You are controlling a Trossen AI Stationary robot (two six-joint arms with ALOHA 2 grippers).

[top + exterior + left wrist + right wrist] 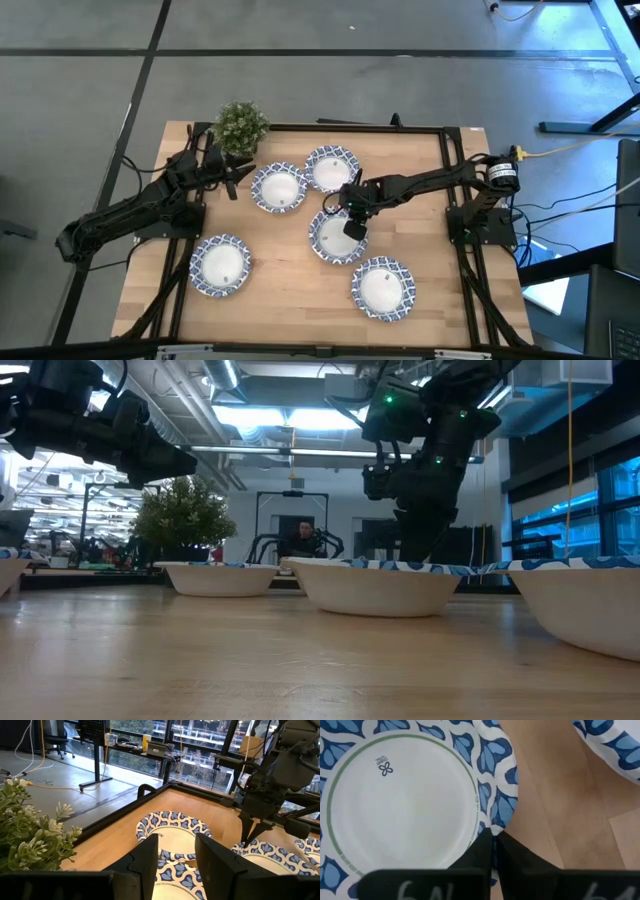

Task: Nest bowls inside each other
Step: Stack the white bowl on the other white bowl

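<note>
The right claw [352,226] is down at the middle of the pale wooden desk [290,310], its two dark fingers pressed together on the patterned rim of the central shallow round bowl, white inside with a blue-and-white leaf border [336,238]. In the right wrist view the fingertips [492,845] meet right on the rim edge, so the grip looks thin. To do this step well, I would lift slowly and keep the bowl level, since a pinch at one edge lets it tilt or slip; then carry it over a neighbour and lower it centred before letting go.

Four more matching bowls lie separately: one at 11 o'clock from the held bowl [279,188], one at 12 o'clock [331,168], one at 5 o'clock [382,288], one at 8 o'clock [221,265]. The 12 o'clock bowl is the nearest target. None is nested yet.

The left claw [238,175] waits just beside the 11 o'clock bowl, fingers apart and holding nothing. A small green potted plant [241,126] stands at the desk's far-left corner, clear of the likely path.
</note>
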